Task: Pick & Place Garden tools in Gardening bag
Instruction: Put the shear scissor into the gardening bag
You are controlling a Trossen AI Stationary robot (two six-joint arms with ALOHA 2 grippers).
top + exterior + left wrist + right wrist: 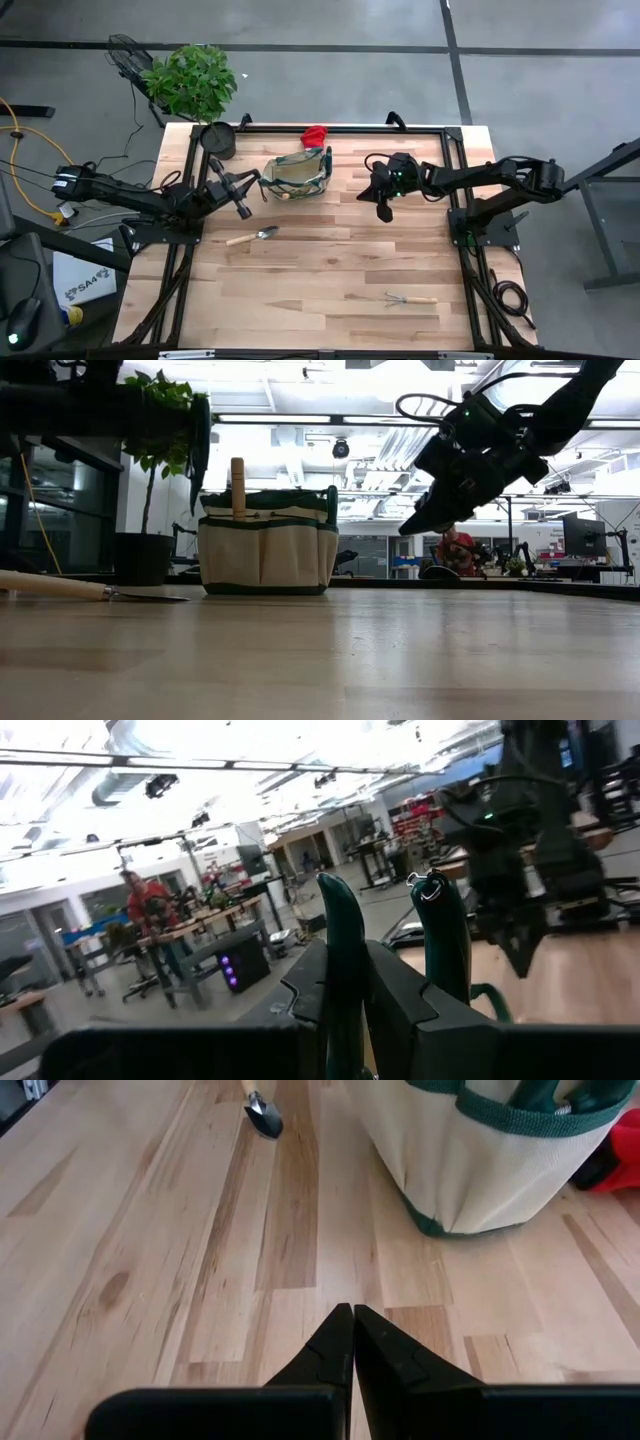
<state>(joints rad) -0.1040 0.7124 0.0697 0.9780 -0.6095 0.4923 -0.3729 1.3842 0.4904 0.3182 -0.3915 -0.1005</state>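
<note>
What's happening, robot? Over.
Left end effector shut on pruners, beside bag. Right end effector shut, empty. Trowel, rake on table. Path clear.

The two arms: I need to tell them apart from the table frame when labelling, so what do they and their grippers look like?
Both are dark, slim, jointed arms. The right gripper ends in two flat black fingers tapering to points, and a small green light glows near its wrist. The left gripper is equally dark, with black cables looping along the arm.
</note>
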